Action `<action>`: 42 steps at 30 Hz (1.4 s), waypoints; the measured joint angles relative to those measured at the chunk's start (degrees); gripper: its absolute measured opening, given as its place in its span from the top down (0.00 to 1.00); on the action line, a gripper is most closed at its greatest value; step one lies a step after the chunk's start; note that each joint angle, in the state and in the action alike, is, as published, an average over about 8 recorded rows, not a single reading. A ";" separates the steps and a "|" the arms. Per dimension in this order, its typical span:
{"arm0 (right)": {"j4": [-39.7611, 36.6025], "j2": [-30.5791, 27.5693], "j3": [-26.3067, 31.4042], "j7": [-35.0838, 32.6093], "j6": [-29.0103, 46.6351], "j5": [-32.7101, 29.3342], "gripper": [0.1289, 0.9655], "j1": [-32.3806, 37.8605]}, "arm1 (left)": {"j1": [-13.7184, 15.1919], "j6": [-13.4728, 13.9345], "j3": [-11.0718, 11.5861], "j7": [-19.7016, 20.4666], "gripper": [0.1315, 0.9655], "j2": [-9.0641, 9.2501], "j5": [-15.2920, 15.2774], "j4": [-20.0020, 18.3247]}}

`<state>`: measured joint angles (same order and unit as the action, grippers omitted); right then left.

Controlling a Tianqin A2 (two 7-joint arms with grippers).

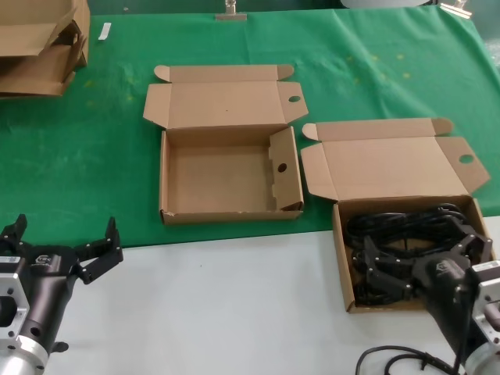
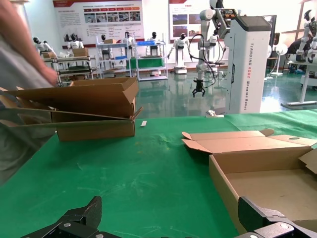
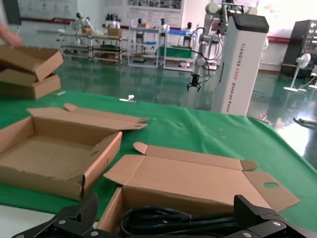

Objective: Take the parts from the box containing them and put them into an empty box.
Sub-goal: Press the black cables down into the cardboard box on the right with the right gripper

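The parts, black bundled power cables (image 1: pixel 398 230), lie in the right cardboard box (image 1: pixel 341 262), whose lid with one round hole lies open behind it. My right gripper (image 1: pixel 422 254) is open and hovers just over the cables, one finger on each side. In the right wrist view the cables (image 3: pixel 168 220) lie between its fingertips (image 3: pixel 247 208). The empty box (image 1: pixel 226 212), with an upright holed inner flap (image 1: pixel 281 166), stands at the centre on the green cloth. My left gripper (image 1: pixel 64 234) is open and empty at the front left, above the white surface.
Open stacked cartons (image 1: pixel 39 47) lie at the far left corner. My own loose black cable (image 1: pixel 391 361) trails at the front right. The left wrist view shows the empty box's wall (image 2: pixel 223 183) beside the left gripper (image 2: pixel 172 218) and the cartons (image 2: pixel 89 104) beyond.
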<state>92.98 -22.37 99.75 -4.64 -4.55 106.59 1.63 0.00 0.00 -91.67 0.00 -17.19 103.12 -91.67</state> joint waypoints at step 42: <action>18.24 -34.15 40.72 -74.95 -38.18 48.75 0.00 21.45 | 0.00 0.00 0.00 0.00 0.00 0.00 0.00 0.00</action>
<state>111.23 -56.52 140.48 -79.59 -42.73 155.34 23.08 0.00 0.00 -91.67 0.00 -17.19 103.13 -91.67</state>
